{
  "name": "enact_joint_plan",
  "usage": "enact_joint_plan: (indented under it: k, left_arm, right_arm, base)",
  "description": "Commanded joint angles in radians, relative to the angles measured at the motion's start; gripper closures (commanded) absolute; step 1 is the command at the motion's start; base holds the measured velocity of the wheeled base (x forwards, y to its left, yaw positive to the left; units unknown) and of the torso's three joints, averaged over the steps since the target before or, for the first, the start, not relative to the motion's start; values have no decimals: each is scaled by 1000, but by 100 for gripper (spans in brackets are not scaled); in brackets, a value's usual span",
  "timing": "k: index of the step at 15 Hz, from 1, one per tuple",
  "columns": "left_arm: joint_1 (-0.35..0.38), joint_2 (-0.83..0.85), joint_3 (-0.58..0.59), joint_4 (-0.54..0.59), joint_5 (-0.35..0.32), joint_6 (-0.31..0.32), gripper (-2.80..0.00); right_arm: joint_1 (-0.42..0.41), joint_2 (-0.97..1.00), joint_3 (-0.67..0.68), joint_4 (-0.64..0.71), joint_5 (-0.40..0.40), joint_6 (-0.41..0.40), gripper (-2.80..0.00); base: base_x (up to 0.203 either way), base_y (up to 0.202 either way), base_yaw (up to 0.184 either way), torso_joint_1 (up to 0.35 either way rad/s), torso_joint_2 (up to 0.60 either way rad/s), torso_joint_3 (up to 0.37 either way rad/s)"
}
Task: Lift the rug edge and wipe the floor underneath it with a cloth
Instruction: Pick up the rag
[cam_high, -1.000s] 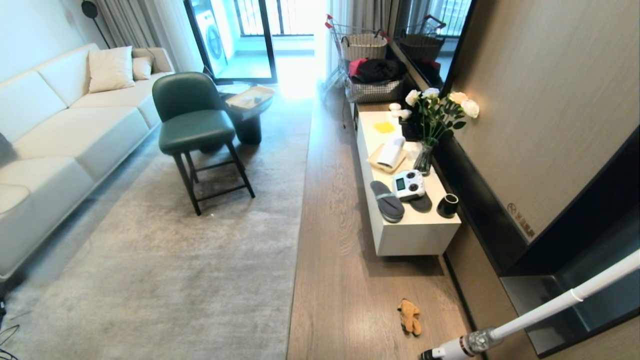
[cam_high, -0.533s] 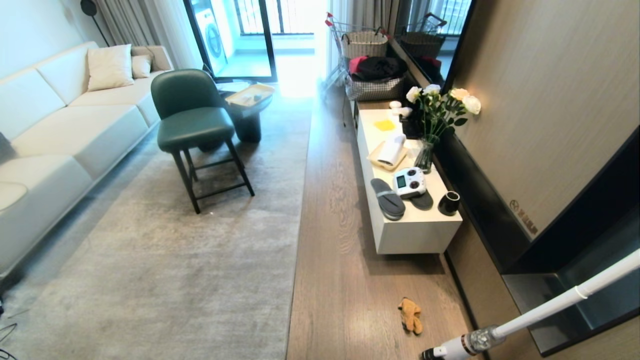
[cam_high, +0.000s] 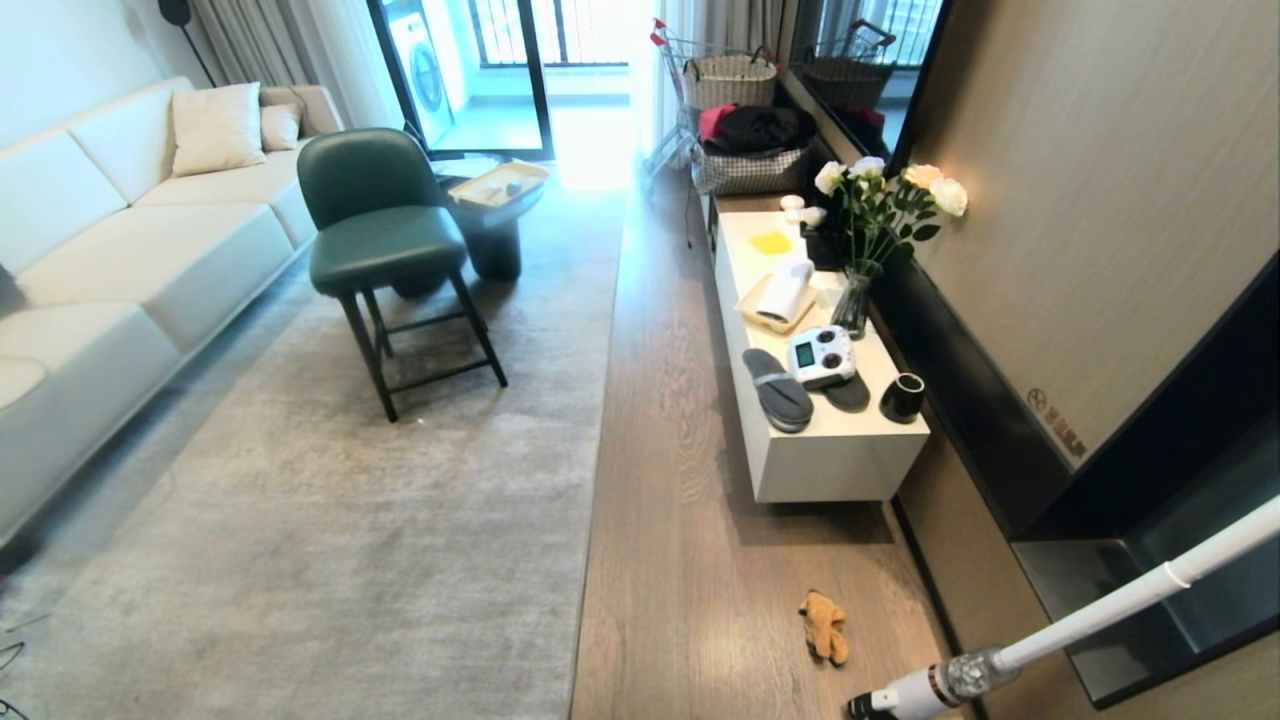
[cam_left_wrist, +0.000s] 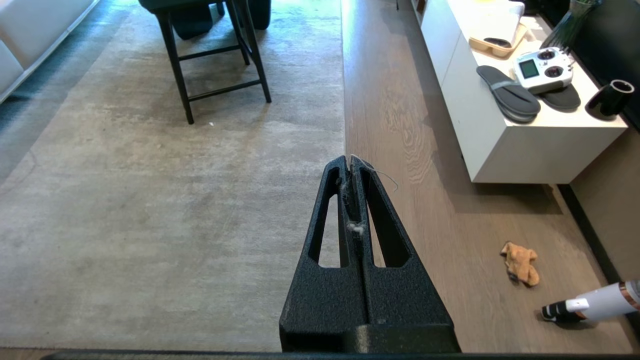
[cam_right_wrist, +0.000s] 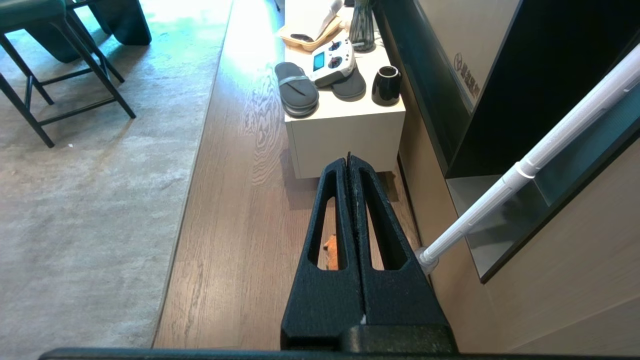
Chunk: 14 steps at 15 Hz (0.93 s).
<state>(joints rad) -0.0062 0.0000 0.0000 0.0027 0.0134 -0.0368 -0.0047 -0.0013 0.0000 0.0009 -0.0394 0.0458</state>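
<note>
A large pale grey rug (cam_high: 330, 520) lies flat across the left of the room, its straight right edge running along the brown wood-grain floor (cam_high: 680, 480). An orange-tan cloth (cam_high: 824, 626) lies crumpled on the floor near the wall, well right of the rug edge. Neither arm shows in the head view. My left gripper (cam_left_wrist: 350, 159) hangs shut high above the rug edge (cam_left_wrist: 344, 130), with only lint on its pads, and the cloth (cam_left_wrist: 520, 262) lies off to one side. My right gripper (cam_right_wrist: 348, 160) is shut and empty above the floor, with the cloth (cam_right_wrist: 330, 252) partly hidden behind its fingers.
A low white cabinet (cam_high: 830, 465) stands against the right wall, carrying slippers, a remote controller, a black cup and a vase of flowers. A white stick vacuum (cam_high: 1060, 630) leans near the cloth. A green chair (cam_high: 385, 240) and a round side table (cam_high: 495, 215) stand on the rug; a sofa (cam_high: 120, 260) lines the left.
The whole head view has shifted slightly as the camera moved: furniture has slid up in the picture. The cloth, the rug and both grippers have kept still.
</note>
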Motion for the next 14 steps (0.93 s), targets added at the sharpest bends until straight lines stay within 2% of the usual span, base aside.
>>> enact_joint_plan:
  k: [1,14]
  left_arm:
    - [0,0,0,0,0,0,0]
    - [0,0,0,0,0,0,0]
  right_arm:
    - [0,1,0,0,-1,0,0]
    - [0,1,0,1,-1,1,0]
  base:
    - [0,0,0,-133,317,176]
    - [0,0,0,-135,342,200]
